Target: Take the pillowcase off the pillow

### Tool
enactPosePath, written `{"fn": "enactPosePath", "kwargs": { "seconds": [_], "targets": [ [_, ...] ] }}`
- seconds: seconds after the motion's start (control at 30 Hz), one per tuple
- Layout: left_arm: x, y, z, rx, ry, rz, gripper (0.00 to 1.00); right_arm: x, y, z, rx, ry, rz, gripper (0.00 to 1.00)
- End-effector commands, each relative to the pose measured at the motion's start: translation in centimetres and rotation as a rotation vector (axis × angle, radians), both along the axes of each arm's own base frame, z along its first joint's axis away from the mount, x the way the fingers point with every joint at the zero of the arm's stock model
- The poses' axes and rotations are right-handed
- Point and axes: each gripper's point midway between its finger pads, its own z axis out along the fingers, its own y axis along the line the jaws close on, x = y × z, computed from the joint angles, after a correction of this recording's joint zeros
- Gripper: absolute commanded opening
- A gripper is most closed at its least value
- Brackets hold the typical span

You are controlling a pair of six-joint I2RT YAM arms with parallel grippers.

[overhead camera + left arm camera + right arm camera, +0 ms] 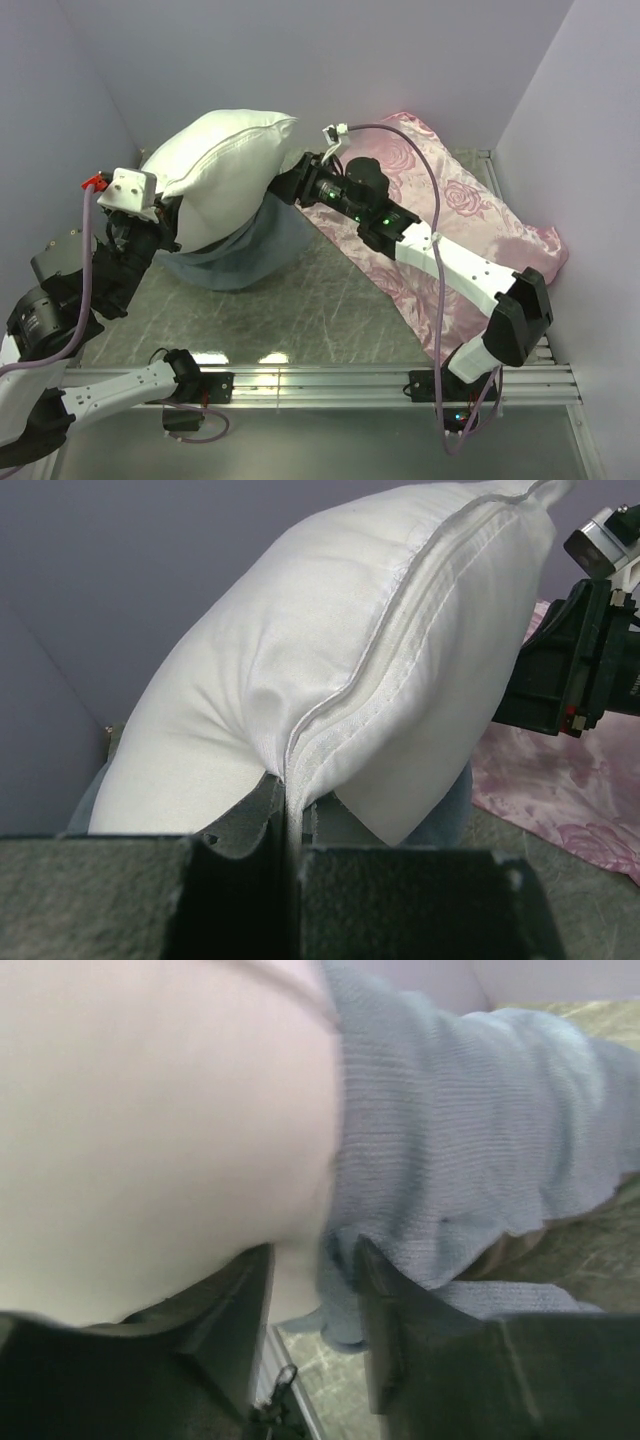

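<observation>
Enclosure: plain lilac walls (400, 60) on three sides of a grey-green marbled bench (330, 300). An aluminium rail (330, 380) runs along the lower edge of the top view.

Pillow (225, 170): white and plump, in the upper left of the top view. It stands on end, close to the left wall, with its upper corner tilted toward the centre. A raised seam runs the full length of the side seen in the left wrist view.

Pillowcase (245, 255): bunched around the lower end of the pillow only, with the grey-blue inner face outward. The loose cloth spreads onto the bench toward the centre. Most of the pillow is bare.

Left fingers (400, 900): pressed together on the pillow seam at its lower end, pinching it. The pillowcase is not in this grip.

Right fingers (395, 1340): standing apart at the right flank of the pillow. A hanging fold of the pillowcase edge and a bulge of white pillow lie in the gap. Whether the pads already press on the cloth cannot be told.

Obstructions:
- A pink satin rose-patterned cloth (470, 210) fills the right side of the bench; the right arm (450, 260) reaches diagonally over it.
- A purple cable (432, 180) arcs above that arm.
- The right wrist body (580, 660) sits against the pillow's far side at the right edge of the left wrist view.
</observation>
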Motion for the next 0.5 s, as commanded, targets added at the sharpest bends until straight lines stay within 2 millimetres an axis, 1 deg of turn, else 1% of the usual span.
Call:
{"fn": "enactPosePath", "kwargs": {
  "seconds": [0.0,0.03,0.17,0.27,0.33,0.37,0.4,0.47],
  "targets": [
    [-1.3,0.8,5.6,-0.196,-0.124,-0.037,0.0,2.8,-1.3,0.1,-0.018,0.029,-0.119,0.44],
    [-1.4,0.9,5.6,-0.198,-0.122,-0.041,0.01,3.3,-1.5,-0.7,-0.021,0.045,-0.135,0.43],
    [-2.0,1.2,6.2,-0.208,-0.13,-0.061,0.01,4.8,-2.3,-2.1,-0.051,0.07,-0.188,0.42],
    [-2.8,1.3,6.7,-0.22,-0.141,-0.095,0.01,6.1,-2.1,-2.9,-0.08,0.088,-0.203,0.38],
    [-3.4,1.1,7.0,-0.224,-0.15,-0.135,0.01,7.0,-1.8,-3.1,-0.084,0.103,-0.21,0.2],
    [-3.7,0.9,7.3,-0.227,-0.157,-0.157,0.01,7.4,-1.8,-3.0,-0.081,0.104,-0.214,0.2],
    [-4.0,0.8,7.4,-0.221,-0.161,-0.182,0.01,7.7,-1.8,-2.9,-0.079,0.107,-0.219,0.14],
    [-4.5,0.7,7.7,-0.23,-0.17,-0.212,0.0,8.9,-1.4,-3.0,-0.093,0.117,-0.23,0.1]
  ]
}}
